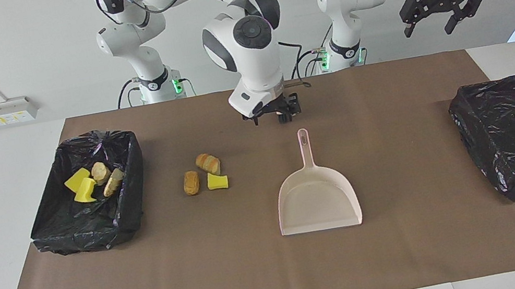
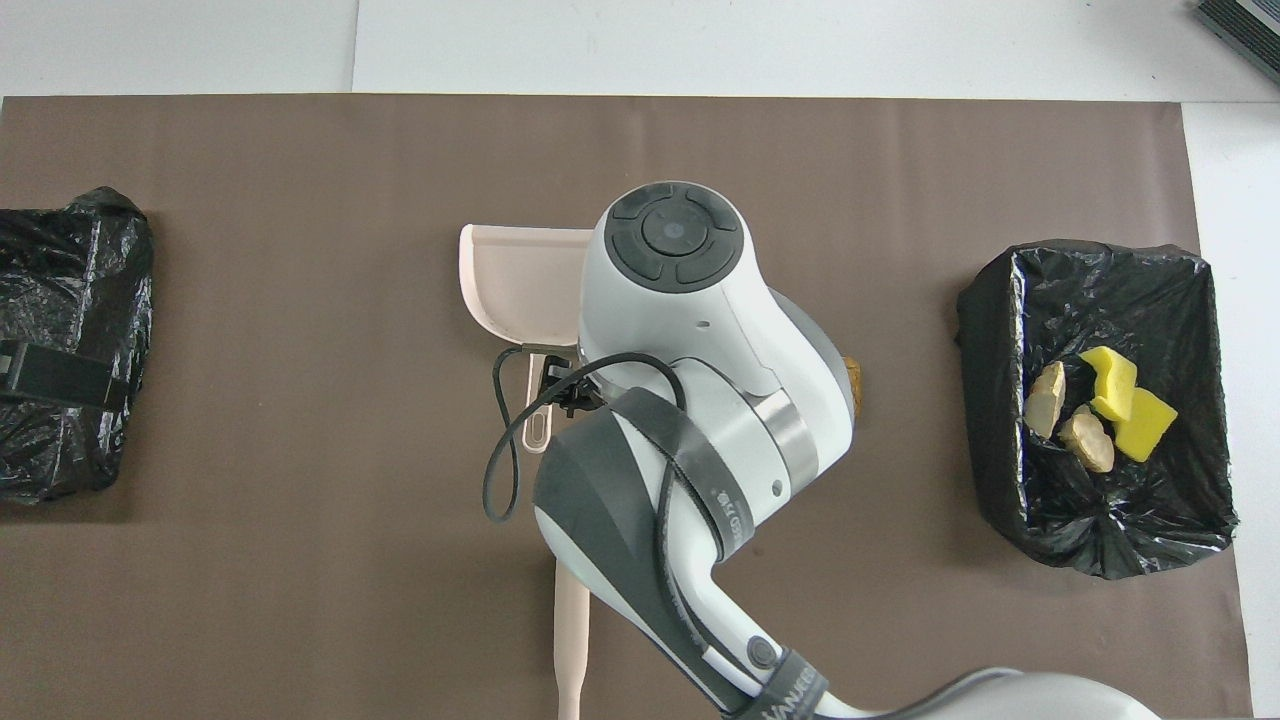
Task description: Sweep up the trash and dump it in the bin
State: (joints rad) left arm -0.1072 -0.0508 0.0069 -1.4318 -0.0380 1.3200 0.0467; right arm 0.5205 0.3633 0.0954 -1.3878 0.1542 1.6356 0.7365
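Right gripper [image 1: 274,119] hangs with its fingers apart and nothing in them, over the brown mat just clear of the handle end of the pink dustpan [image 1: 317,200], which lies flat on the mat. Left gripper [image 1: 444,16] waits high over its own end, fingers spread and empty. Three scraps [image 1: 204,175] lie on the mat between dustpan and bin [image 1: 132,187]; four more scraps [image 1: 92,181] sit inside that bin.

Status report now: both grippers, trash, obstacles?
Right gripper open, above table near dustpan handle. Left gripper open, waiting high. Three scraps unswept beside bin. Nothing blocking.
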